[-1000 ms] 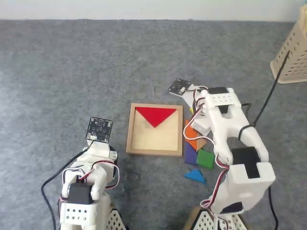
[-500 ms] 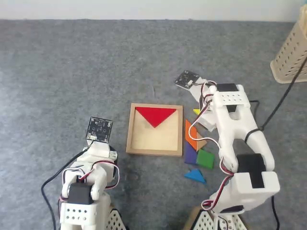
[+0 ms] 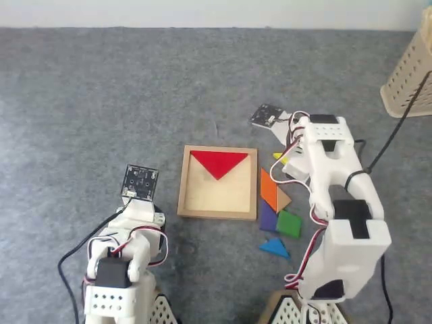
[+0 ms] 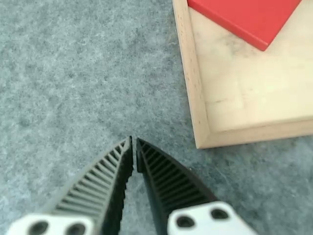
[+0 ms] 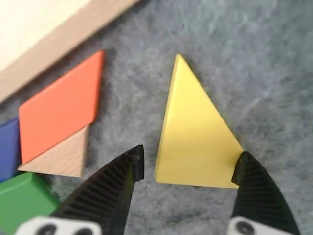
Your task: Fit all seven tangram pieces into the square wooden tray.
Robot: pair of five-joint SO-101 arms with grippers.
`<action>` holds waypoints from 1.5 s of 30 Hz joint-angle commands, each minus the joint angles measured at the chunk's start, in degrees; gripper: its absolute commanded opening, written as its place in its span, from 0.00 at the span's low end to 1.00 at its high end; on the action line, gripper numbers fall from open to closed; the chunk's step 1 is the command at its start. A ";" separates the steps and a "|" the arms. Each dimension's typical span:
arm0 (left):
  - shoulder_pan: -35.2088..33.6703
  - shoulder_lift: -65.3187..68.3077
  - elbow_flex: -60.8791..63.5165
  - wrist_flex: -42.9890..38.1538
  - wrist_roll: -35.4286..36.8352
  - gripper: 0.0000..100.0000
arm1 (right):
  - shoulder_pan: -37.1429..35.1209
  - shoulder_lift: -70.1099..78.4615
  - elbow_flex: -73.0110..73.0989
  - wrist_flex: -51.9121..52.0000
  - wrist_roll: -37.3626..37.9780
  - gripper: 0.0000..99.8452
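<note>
The square wooden tray [image 3: 216, 214] holds one red triangle [image 3: 219, 162] against one rim. Beside the tray lie an orange piece [image 3: 268, 189], a green piece [image 3: 289, 223] and a blue triangle [image 3: 275, 247]. The right gripper [image 5: 190, 154] has its fingers apart astride the yellow triangle [image 5: 195, 132] near the tray. The left gripper [image 4: 133, 142] has its fingers together off a tray corner.

No print to call, folks: tray [image 3: 183, 182], red piece [image 3: 218, 163] and yellow piece [image 5: 195, 132] bear no letters or numbers, and any marks on the camera board [image 3: 140, 181] are too small to read.
</note>
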State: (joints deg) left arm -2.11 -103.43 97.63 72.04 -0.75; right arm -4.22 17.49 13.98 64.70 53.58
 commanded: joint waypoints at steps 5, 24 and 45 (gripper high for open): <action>-0.26 -1.23 -1.10 0.35 0.35 0.01 | 1.54 2.86 -1.49 1.10 0.79 0.28; -0.26 -1.23 -1.10 0.35 0.35 0.01 | 0.04 3.30 -1.67 6.64 -10.29 0.16; -0.26 -1.23 -1.10 0.35 0.35 0.01 | -10.15 -18.42 14.07 2.15 -10.81 0.28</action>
State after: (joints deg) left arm -2.11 -103.43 97.63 72.04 -0.75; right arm -13.19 2.90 26.37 70.51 41.45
